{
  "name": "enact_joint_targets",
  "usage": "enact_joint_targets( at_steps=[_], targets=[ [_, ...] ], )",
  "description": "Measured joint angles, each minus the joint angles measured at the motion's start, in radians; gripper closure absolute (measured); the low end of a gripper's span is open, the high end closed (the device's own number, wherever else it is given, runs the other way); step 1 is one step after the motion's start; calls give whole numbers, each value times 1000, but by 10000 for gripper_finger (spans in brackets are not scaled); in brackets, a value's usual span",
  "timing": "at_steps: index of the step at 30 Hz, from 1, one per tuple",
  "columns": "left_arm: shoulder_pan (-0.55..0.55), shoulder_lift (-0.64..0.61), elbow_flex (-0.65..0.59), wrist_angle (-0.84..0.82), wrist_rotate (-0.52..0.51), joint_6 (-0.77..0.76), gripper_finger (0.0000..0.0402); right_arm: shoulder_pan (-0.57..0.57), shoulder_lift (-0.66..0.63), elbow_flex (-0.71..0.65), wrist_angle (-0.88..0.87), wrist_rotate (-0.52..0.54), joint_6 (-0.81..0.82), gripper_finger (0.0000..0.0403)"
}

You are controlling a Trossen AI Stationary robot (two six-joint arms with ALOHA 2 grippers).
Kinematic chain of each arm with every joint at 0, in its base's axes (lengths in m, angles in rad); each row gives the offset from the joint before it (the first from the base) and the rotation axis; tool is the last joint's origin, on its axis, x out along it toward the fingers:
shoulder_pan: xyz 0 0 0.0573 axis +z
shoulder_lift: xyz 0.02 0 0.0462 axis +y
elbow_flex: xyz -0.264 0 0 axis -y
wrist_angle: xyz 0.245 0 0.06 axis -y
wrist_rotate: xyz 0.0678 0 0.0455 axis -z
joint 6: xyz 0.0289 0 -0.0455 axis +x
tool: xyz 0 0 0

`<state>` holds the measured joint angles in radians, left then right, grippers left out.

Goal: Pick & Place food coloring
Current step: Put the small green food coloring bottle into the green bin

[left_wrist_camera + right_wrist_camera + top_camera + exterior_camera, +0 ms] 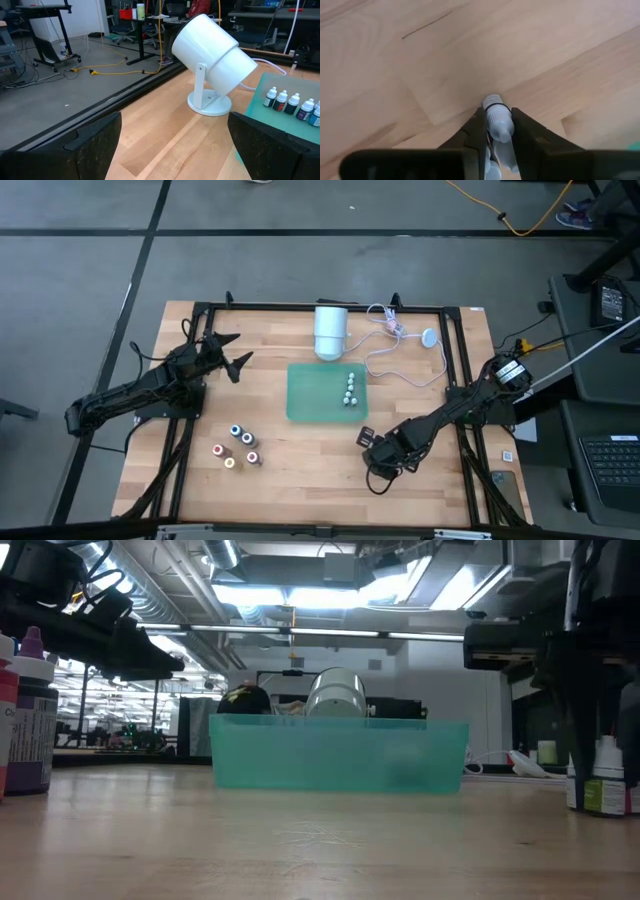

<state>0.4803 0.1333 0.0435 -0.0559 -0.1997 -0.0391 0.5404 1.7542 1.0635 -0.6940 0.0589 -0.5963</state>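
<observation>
- Two dark arms work over a wooden worktop (300, 470); the right gripper (496, 131) is low at the near right part, just off the near right corner of a green tray (305, 395).
- Its jaws are pinching one small food coloring bottle (497, 120) with a pale cap, seen lying between the fingers in the right wrist view, close above the wood.
- Six more small bottles (351, 389) stand close together inside the tray, along its right side.
- Five further bottles with coloured tops (238, 446) stand upright in a loose cluster on the bare wood, near the tray's near left corner.
- A large white cylinder (330, 330) on a stand sits just behind the tray, with a white cable (385, 350) trailing to its right.
- The left gripper (232, 352) hovers at the far left of the worktop, well apart from the bottles, jaws spread wide and holding nothing.
</observation>
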Motion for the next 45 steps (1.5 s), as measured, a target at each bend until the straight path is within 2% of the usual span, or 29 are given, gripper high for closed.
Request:
enact_joint_targets(
  at_steps=[8, 16, 22, 29, 35, 45],
  targets=[
    [0, 0, 0, 0, 0, 0, 41, -7, 0, 133, -98, 11, 128, 321],
    [0, 0, 0, 0, 0, 0, 41, -61, 0, 295, -183, 26, 447, 324],
    [0, 0, 0, 0, 0, 0, 41, -150, 3, 398, -222, 27, 659, 326],
    [0, 0, 0, 0, 0, 0, 41, -307, 18, 475, -224, 135, 735, 325],
    [0, 0, 0, 0, 0, 0, 41, -447, 64, 478, -216, 126, 827, 326],
    [0, 0, 0, 0, 0, 0, 41, -587, 180, 478, -195, 72, 825, 323]
  ],
)
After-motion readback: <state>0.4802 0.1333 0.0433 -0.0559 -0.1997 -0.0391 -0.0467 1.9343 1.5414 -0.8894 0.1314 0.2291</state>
